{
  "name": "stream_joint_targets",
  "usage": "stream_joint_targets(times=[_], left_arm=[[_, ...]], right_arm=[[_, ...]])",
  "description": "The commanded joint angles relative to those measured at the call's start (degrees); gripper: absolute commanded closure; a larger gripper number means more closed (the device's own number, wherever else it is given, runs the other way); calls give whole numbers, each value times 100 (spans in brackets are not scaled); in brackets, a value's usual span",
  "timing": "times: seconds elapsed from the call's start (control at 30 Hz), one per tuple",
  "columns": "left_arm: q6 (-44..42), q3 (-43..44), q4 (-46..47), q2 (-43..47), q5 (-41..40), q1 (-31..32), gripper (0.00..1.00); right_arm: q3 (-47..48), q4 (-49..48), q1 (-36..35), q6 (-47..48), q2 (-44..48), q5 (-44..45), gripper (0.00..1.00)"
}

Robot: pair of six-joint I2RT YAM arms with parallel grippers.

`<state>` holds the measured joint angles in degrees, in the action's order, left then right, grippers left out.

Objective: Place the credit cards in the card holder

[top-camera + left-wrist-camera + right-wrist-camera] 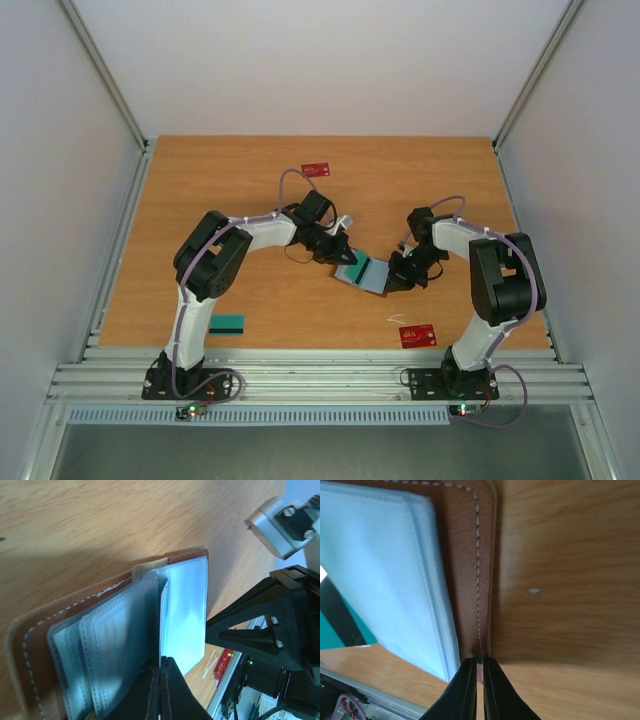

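The brown leather card holder [362,273] lies open at the table's middle, its grey-blue sleeves [125,645] fanned up. My left gripper [161,667] is shut on a thin card [162,625] seen edge-on, standing among the sleeves. In the right wrist view a teal card with a black stripe [330,637] shows behind the lining. My right gripper [482,665] is closing on the holder's stitched leather edge [470,555]. The two grippers [345,258] [392,280] face each other across the holder. Other cards lie loose: a red one [316,169] far back, a red one [417,335] front right, a teal one [227,324] front left.
The right arm's black gripper body [265,625] stands close on the right of the holder in the left wrist view. A scrap of clear film [394,320] lies by the front red card [223,662]. The metal rail [320,375] runs along the near table edge.
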<state>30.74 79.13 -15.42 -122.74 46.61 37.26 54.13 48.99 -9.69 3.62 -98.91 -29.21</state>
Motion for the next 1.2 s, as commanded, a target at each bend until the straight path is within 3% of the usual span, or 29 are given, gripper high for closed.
stream_joint_targets(times=[0.0,0.87,1.17], left_arm=[[-70,68,187,-204,54,36,100],[256,-123,735,-356,124,142,100],[-162,41,376,-401,-166,111,100]], right_arm=[[19,-197,3,-45,-229,-131,93],[36,-373,-6,-37,-476,-584,95],[-3,-312,-6,15,-437,-612,96]])
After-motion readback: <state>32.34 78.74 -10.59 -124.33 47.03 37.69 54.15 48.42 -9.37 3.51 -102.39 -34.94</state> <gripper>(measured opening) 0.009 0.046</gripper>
